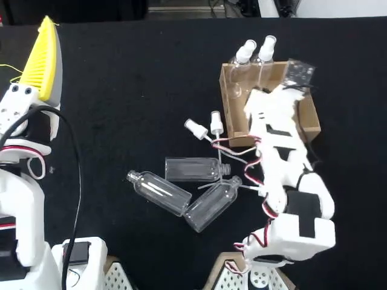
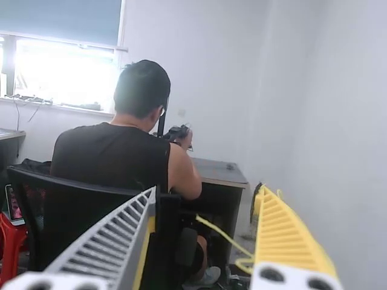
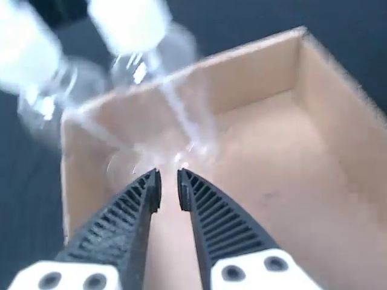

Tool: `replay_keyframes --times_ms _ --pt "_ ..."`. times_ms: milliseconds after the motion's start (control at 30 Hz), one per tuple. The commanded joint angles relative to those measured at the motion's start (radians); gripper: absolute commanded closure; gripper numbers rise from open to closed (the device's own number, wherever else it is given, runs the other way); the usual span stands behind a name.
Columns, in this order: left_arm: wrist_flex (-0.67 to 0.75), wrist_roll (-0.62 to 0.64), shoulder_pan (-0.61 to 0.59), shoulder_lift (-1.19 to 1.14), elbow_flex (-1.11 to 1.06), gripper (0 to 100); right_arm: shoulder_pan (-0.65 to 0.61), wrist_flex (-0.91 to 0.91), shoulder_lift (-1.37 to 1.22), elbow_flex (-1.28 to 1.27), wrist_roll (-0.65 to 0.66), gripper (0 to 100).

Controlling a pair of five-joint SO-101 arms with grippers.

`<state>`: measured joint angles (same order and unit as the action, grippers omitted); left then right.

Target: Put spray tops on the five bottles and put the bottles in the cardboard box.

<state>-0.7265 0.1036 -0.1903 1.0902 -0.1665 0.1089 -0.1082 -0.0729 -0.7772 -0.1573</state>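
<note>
Three light, likely slippery bottles [image 1: 193, 169] lie uncapped, probably best gripped mid-body; right gripper [image 3: 166, 181], jaws barely parted, hovers over box [image 3: 254, 72]; left gripper [image 2: 205, 190] gapes.

Setting: an office room with a robot test bench in it.

Evidence, high view:
- Table [image 1: 121, 72] covered in black cloth.
- Left arm [image 1: 21, 199] based at 7 o'clock and right arm [image 1: 290, 181] at 5 o'clock.
- Red and white wiring [image 1: 257, 166] runs exposed along the right arm.
- Loose cables [image 1: 230, 7] lie past the table edge at 12 o'clock.

Evidence, left wrist view:
- Plain white walls [image 2: 242, 72].
- Bright window [image 2: 60, 75] with a blind [image 2: 60, 18] part down.
- Grey desk [image 2: 217, 172] by the wall.
- Black office chair [image 2: 78, 211] drawn up to the desk.
</note>
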Motion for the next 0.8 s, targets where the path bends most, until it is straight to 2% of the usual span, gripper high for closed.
replay_keyframes --times_ms 0,167,500,767 --pt "0.021 0.0 -0.005 -0.008 0.007 75 -0.064 -0.029 0.068 0.004 0.071 97.3" --pt "0.02 0.0 -0.005 -0.003 0.007 75 -0.109 -0.037 0.021 0.019 0.123 97.3" --pt "0.02 0.0 -0.005 -0.003 0.007 75 -0.117 -0.298 -0.15 0.059 0.121 97.6" --pt "0.018 0.0 -0.005 -0.003 0.007 75 -0.117 -0.315 -0.157 0.062 0.121 97.6"
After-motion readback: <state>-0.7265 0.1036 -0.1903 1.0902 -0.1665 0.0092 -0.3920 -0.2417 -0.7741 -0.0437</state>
